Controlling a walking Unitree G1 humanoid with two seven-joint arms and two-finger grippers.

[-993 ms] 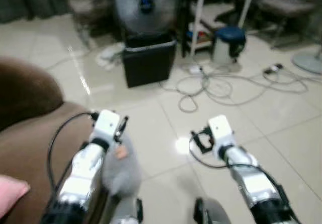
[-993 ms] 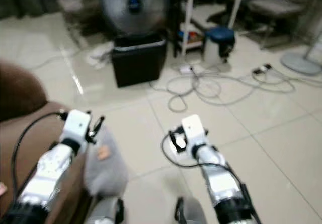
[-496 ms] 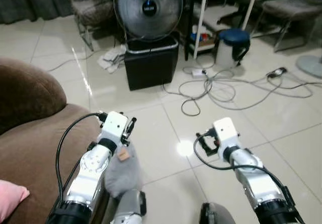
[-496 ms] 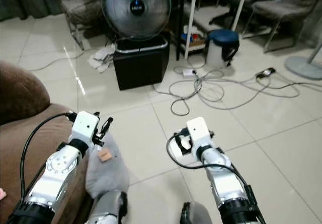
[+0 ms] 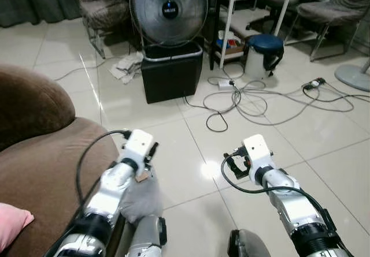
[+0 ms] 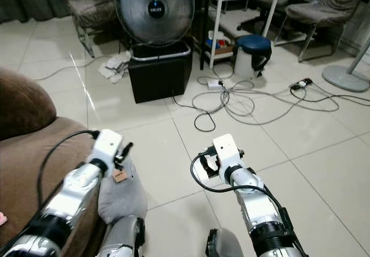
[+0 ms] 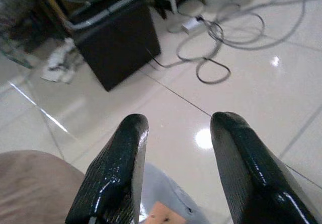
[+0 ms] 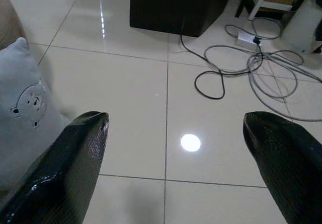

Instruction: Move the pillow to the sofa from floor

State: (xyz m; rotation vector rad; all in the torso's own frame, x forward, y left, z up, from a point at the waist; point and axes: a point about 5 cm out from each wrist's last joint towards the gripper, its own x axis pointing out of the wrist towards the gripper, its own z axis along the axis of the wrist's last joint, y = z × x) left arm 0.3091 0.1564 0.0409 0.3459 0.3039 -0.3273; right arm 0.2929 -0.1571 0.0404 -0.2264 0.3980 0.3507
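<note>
Two pincers hang low over the tiled floor (image 5: 173, 147), both with nothing between their fingers. The left pincer (image 7: 181, 183) has its fingers moderately parted, directly above the pillow (image 5: 140, 196); the right pincer (image 8: 186, 168) is spread wide, off to the pillow's right over bare tile.

The pillow is pale grey and soft-looking, slumped against the front edge of the brown sofa (image 5: 40, 164), touching it but resting on the floor. A small tan tag (image 6: 119, 176) sits on its upper part, and the right wrist view shows a little bear face (image 8: 30, 103) printed on it.

Judging the risk: the pillow lies very close to the robot's own legs and tight to the sofa's edge, so the left fingers could pinch only the tag or a thin fold, and the limp body would sag and slip out on the lift. A reach from the right might shove it further under the robot.

Further off, loose cables (image 5: 254, 101) trail across the floor toward a black box (image 5: 172, 72) with a fan (image 5: 169, 11) on it; walking that way could snag a foot.
</note>
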